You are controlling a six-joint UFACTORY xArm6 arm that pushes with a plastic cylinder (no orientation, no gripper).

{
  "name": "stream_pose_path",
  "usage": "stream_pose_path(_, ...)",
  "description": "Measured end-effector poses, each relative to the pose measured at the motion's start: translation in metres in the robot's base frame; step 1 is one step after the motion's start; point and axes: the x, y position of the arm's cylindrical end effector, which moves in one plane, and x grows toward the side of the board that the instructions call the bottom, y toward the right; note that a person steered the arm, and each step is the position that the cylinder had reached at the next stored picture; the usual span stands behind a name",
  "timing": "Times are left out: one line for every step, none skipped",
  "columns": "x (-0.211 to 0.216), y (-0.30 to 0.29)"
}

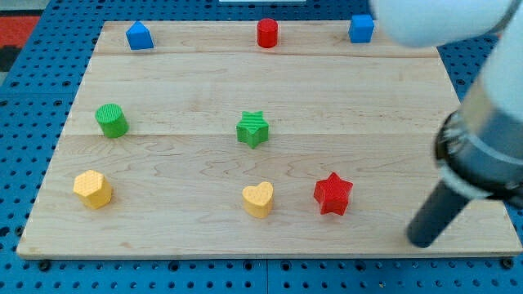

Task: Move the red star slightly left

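Eight small blocks sit on the wooden board [204, 98], and the red star [333, 193] lies near the view's bottom, just right of the yellow heart [258, 198]. My tip [422, 238] is moving, right of that star, clearly apart from it, touching no block; it is a bare rod with no fingers to open or close. Farther off, toward the view's top, stand the green star [252, 128] and the red cylinder [267, 33].

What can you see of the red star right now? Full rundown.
The red star is a small, chunky block with five blunt points and a matte, finely ribbed surface, like printed plastic. It lies flat on the wooden board, near the view's bottom, right of centre. Nothing touches it: the yellow heart sits apart on its left, and my tip is moving, apart on its right.
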Motion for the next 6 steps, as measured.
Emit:
stream_pose_path(-0.036, -0.059)
stream_pose_path(-0.078, -0.088)
stream_pose_path(-0.103, -0.119)
stream_pose_path(-0.098, -0.126)
stream_pose_path(-0.131, -0.122)
stream_pose_path(-0.133, -0.178)
